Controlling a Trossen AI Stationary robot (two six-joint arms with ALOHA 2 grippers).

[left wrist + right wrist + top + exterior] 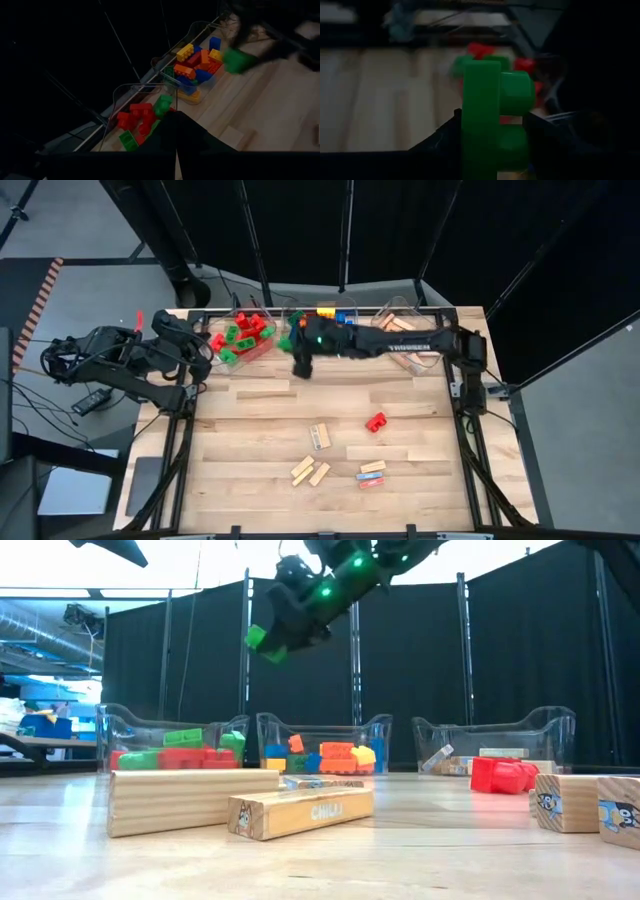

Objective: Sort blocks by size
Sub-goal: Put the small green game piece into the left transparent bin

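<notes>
My right gripper [278, 638] reaches from the table's right, high above the far part of the table near the left bin [245, 335]. It is shut on a green studded block [262, 640], which fills the right wrist view as the block [490, 120]. On the table lie a red block [376, 421] and several tan wooden bars [320, 436], all flat on the wood. The left bin holds red and green blocks. My left gripper [175, 145] is shut and waits high above the table's left edge. My right gripper pinches the green block between its two fingers, one finger [445, 142] on the flat underside and the other on the studded face [512, 100]. The fingers slant downward from the table's right. The block stands on edge in the hold, lifted well clear of the table.
Three clear bins stand along the far edge: the left one, a middle bin [330, 315] of mixed coloured blocks, and a right bin [405, 330] of wooden bars. More bars [372, 473] lie near the front right. Bare wood lies between bins and loose blocks.
</notes>
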